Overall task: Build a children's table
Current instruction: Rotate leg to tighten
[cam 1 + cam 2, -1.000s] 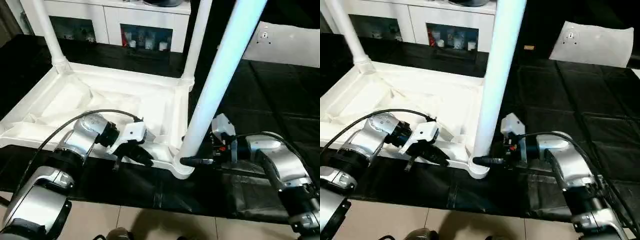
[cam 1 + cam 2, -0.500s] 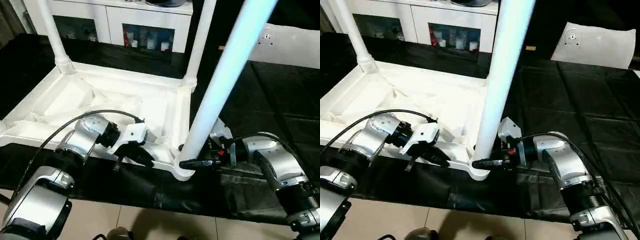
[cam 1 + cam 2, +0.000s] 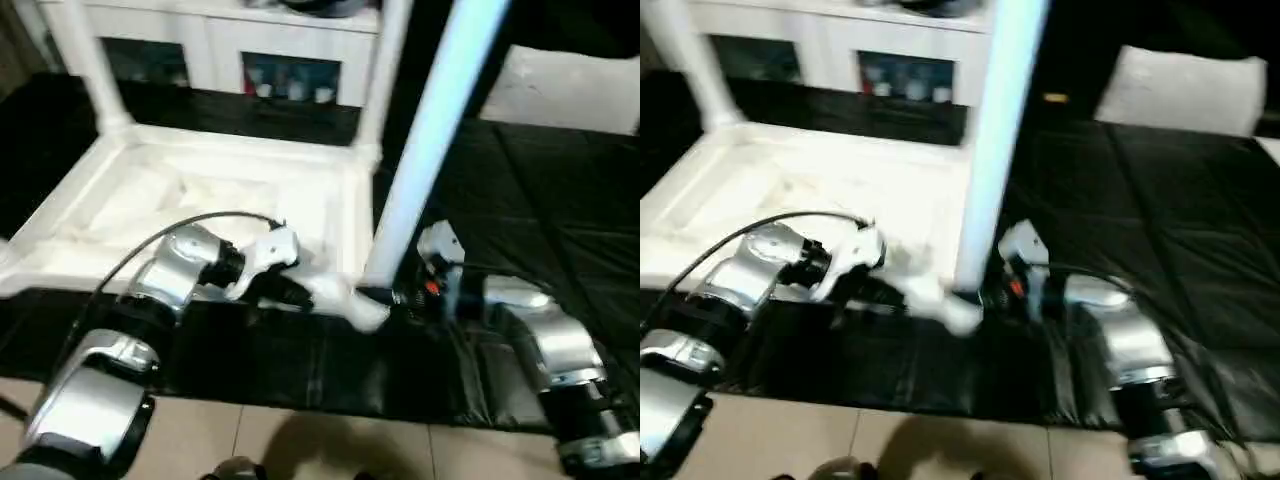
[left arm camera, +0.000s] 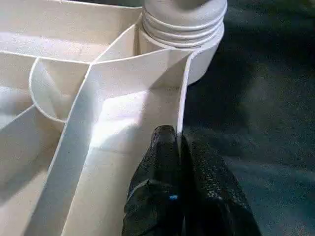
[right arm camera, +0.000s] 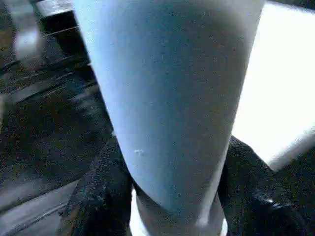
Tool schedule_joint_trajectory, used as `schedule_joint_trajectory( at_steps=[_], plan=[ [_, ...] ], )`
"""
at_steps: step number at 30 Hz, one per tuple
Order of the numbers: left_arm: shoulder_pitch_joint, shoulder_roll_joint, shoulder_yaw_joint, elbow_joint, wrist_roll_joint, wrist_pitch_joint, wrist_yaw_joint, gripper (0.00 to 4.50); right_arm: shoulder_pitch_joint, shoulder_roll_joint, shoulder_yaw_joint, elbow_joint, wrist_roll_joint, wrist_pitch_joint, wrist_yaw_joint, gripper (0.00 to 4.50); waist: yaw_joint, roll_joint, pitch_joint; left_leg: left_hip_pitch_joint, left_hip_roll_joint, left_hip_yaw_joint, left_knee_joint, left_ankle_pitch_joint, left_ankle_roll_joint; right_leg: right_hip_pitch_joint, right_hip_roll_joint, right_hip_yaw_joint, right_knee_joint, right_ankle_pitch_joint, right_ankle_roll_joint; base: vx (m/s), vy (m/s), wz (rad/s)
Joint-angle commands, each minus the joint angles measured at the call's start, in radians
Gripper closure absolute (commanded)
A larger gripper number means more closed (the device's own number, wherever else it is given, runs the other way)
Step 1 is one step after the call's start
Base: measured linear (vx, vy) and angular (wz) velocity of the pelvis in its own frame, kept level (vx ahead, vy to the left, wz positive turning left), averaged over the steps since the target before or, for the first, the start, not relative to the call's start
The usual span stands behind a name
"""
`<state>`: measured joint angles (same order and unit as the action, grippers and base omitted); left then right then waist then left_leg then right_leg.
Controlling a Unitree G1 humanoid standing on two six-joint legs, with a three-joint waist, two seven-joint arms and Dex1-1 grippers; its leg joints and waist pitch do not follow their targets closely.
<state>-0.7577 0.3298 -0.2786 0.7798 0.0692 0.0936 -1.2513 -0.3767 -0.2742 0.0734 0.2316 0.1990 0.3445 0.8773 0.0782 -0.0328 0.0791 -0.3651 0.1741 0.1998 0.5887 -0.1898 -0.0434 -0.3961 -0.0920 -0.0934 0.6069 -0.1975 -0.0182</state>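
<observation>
1. Tabletop (image 3: pixel 200 190) lies upside down on my black mat (image 3: pixel 560 200), ribs up, legs standing in its corner sockets.
2. My left gripper (image 4: pixel 177 142) is pinched closed on the tabletop's thin rim wall beside the near socket.
3. My right gripper (image 5: pixel 172 196) clasps the near leg (image 3: pixel 425 140) low down, a finger on each side.

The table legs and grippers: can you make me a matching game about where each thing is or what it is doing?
Things:
1. left gripper
2. right gripper
3. near leg
4. cabinet

States:
A. stands behind the tabletop, with glass doors
B. pinched shut on the tabletop's thin rim
C. stands up in the near corner socket
D. fingers on either side of the leg's base

Pairs: 1-B, 2-D, 3-C, 4-A
</observation>
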Motion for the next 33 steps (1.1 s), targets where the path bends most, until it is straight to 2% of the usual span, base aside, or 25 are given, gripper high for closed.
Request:
schedule_joint_trajectory(
  at_steps=[1, 3, 5, 7, 8, 9, 10, 12, 14, 17, 18, 19, 20, 21, 26, 27, 29, 30, 31, 32, 33],
  plan=[
    [-0.016, -0.086, 0.04, -0.042, -0.028, 0.086, 0.186, 4.5, 0.006, 0.101, 0.075, -0.002, -0.013, 0.053, -0.094, 2.52, -0.011, 0.0, -0.039, 0.015, 0.071, -0.049, -0.092, -0.316, -0.025, 0.029, -0.091, 0.065, -0.11, -0.51, -0.135, 0.0, 0.0, 0.0],
    [-0.015, -0.132, 0.059, -0.061, -0.027, 0.135, 0.275, 4.5, -0.01, 0.178, 0.061, 0.02, -0.034, 0.077, -0.213, 2.53, -0.023, 0.004, -0.039, 0.016, 0.07, -0.048, -0.092, -0.319, -0.024, 0.024, -0.087, 0.065, -0.11, -0.485, -0.141, 0.0, 0.0, 0.0],
    [-0.019, -0.174, 0.074, -0.069, -0.022, 0.168, 0.355, 4.5, -0.03, 0.247, 0.042, 0.051, -0.048, 0.093, -0.329, 2.54, -0.034, 0.002, -0.04, 0.014, 0.07, -0.048, -0.093, -0.318, -0.026, 0.025, -0.087, 0.065, -0.106, -0.462, -0.153, 0.0, 0.0, 0.0],
    [-0.034, -0.26, 0.106, -0.07, -0.008, 0.208, 0.524, 4.5, -0.084, 0.359, 0.011, 0.137, -0.079, 0.086, -0.535, 2.54, -0.045, 0.003, -0.04, 0.015, 0.068, -0.045, -0.092, -0.311, -0.025, 0.021, -0.086, 0.067, -0.107, -0.428, -0.166, 0.0, 0.0, 0.0],
    [-0.035, -0.264, 0.107, -0.07, -0.007, 0.21, 0.532, 4.5, -0.087, 0.364, 0.01, 0.141, -0.08, 0.084, -0.543, 2.54, -0.048, 0.005, -0.039, 0.017, 0.069, -0.045, -0.092, -0.313, -0.03, 0.019, -0.085, 0.067, -0.107, -0.425, -0.17, 0.0, 0.0, 0.0],
    [-0.038, -0.283, 0.112, -0.07, -0.004, 0.216, 0.566, 4.5, -0.099, 0.386, 0.006, 0.16, -0.087, 0.076, -0.578, 2.54, -0.047, 0.003, -0.04, 0.016, 0.065, -0.044, -0.091, -0.308, -0.02, 0.024, -0.083, 0.065, -0.11, -0.418, -0.163, 0.0, 0.0, 0.0],
    [-0.041, -0.307, 0.111, -0.071, 0.006, 0.216, 0.605, 4.5, -0.118, 0.411, -0.004, 0.183, -0.098, 0.07, -0.627, 2.54, -0.047, 0.003, -0.041, 0.017, 0.065, -0.042, -0.091, -0.296, -0.013, 0.024, -0.083, 0.067, -0.11, -0.401, -0.163, 0.0, 0.0, 0.0],
    [-0.042, -0.337, 0.097, -0.074, 0.026, 0.213, 0.645, 4.5, -0.149, 0.447, -0.019, 0.214, -0.105, 0.049, -0.674, 2.54, -0.048, 0.005, -0.046, 0.011, 0.064, -0.038, -0.091, -0.237, 0.005, 0.03, -0.079, 0.069, -0.1, -0.295, -0.176, 0.0, 0.0, 0.0],
    [-0.036, -0.342, 0.086, -0.085, 0.031, 0.22, 0.638, 4.5, -0.156, 0.456, -0.024, 0.216, -0.11, 0.032, -0.679, 1.98, -0.046, 0.006, -0.049, 0.01, 0.061, -0.034, -0.087, -0.192, 0.027, 0.035, -0.078, 0.069, -0.093, -0.216, -0.19, 0.0, 0.0, 0.0],
    [-0.025, -0.332, 0.07, -0.105, 0.039, 0.225, 0.614, 4.5, -0.153, 0.458, -0.034, 0.198, -0.117, 0.019, -0.676, 1.82, -0.045, 0.006, -0.055, 0.007, 0.06, -0.03, -0.081, -0.121, 0.066, 0.043, -0.077, 0.069, -0.081, -0.107, -0.211, 0.0, 0.0, 0.0],
    [-0.006, -0.298, 0.061, -0.125, 0.045, 0.216, 0.566, 4.5, -0.13, 0.434, -0.045, 0.156, -0.112, 0.015, -0.644, 1.75, -0.043, 0.009, -0.056, 0.008, 0.061, -0.03, -0.08, -0.097, 0.079, 0.044, -0.077, 0.069, -0.077, -0.07, -0.224, 0.0, 0.0, 0.0],
    [-0.001, -0.289, 0.059, -0.128, 0.045, 0.212, 0.553, 4.5, -0.122, 0.425, -0.043, 0.143, -0.111, 0.014, -0.632, 1.61, -0.042, 0.007, -0.056, 0.006, 0.06, -0.029, -0.079, -0.083, 0.094, 0.047, -0.075, 0.068, -0.074, -0.042, -0.229, 0.0, 0.0, 0.0],
    [0.01, -0.271, 0.056, -0.14, 0.048, 0.204, 0.531, 4.5, -0.108, 0.405, -0.037, 0.123, -0.108, 0.006, -0.617, 1.39, -0.042, 0.009, -0.057, 0.005, 0.061, -0.029, -0.079, -0.079, 0.1, 0.048, -0.076, 0.068, -0.072, -0.029, -0.233, 0.0, 0.0, 0.0],
    [0.013, -0.267, 0.055, -0.142, 0.049, 0.202, 0.527, 4.5, -0.104, 0.4, -0.035, 0.119, -0.108, 0.004, -0.612, 1.39, -0.043, 0.008, -0.057, 0.004, 0.062, -0.03, -0.08, -0.083, 0.109, 0.05, -0.076, 0.067, -0.072, -0.023, -0.238, 0.0, 0.0, 0.0],
    [0.039, -0.204, 0.047, -0.157, 0.04, 0.165, 0.447, 4.5, -0.055, 0.32, -0.032, 0.037, -0.087, -0.007, -0.529, 0.97, -0.052, 0.01, -0.052, 0.005, 0.064, -0.031, -0.082, -0.133, 0.095, 0.049, -0.074, 0.067, -0.081, -0.105, -0.235, 0.0, 0.0, 0.0],
    [0.053, -0.156, 0.041, -0.154, 0.041, 0.127, 0.382, 4.5, -0.027, 0.246, -0.027, -0.009, -0.078, -0.036, -0.439, 0.88, -0.056, 0.01, -0.052, 0.004, 0.064, -0.031, -0.083, -0.139, 0.089, 0.049, -0.075, 0.067, -0.081, -0.111, -0.235, 0.0, 0.0, 0.0],
    [0.061, -0.111, 0.033, -0.14, 0.038, 0.069, 0.313, 4.5, -0.004, 0.165, -0.027, -0.045, -0.066, -0.06, -0.334, 0.8, -0.054, 0.002, -0.053, 0.003, 0.063, -0.03, -0.08, -0.133, 0.1, 0.053, -0.072, 0.067, -0.08, -0.1, -0.224, 0.0, 0.0, 0.0],
    [0.063, -0.102, 0.032, -0.138, 0.036, 0.063, 0.298, 4.5, 0.001, 0.148, -0.028, -0.053, -0.064, -0.062, -0.31, 0.63, -0.057, 0.005, -0.053, 0.0, 0.063, -0.03, -0.078, -0.121, 0.111, 0.053, -0.074, 0.068, -0.076, -0.074, -0.232, 0.0, 0.0, 0.0],
    [0.065, -0.079, 0.025, -0.13, 0.034, 0.033, 0.265, 4.5, 0.014, 0.108, -0.032, -0.075, -0.051, -0.058, -0.249, 0.49, -0.057, 0.001, -0.053, 0.001, 0.062, -0.029, -0.076, -0.115, 0.12, 0.052, -0.072, 0.068, -0.077, -0.064, -0.239, 0.0, 0.0, 0.0],
    [0.066, -0.069, 0.022, -0.127, 0.035, 0.017, 0.251, 4.5, 0.02, 0.09, -0.033, -0.087, -0.044, -0.054, -0.22, 0.49, -0.056, 0.002, -0.054, 0.001, 0.064, -0.028, -0.075, -0.111, 0.123, 0.052, -0.075, 0.069, -0.074, -0.055, -0.244, 0.0, 0.0, 0.0],
    [0.071, -0.047, 0.018, -0.119, 0.019, -0.002, 0.183, 4.5, 0.036, 0.035, -0.039, -0.12, -0.017, -0.031, -0.143, 0.41, -0.052, 0.001, -0.053, 0.003, 0.066, -0.028, -0.075, -0.098, 0.133, 0.053, -0.075, 0.069, -0.072, -0.048, -0.252, 0.0, 0.0, 0.0]
  ],
)
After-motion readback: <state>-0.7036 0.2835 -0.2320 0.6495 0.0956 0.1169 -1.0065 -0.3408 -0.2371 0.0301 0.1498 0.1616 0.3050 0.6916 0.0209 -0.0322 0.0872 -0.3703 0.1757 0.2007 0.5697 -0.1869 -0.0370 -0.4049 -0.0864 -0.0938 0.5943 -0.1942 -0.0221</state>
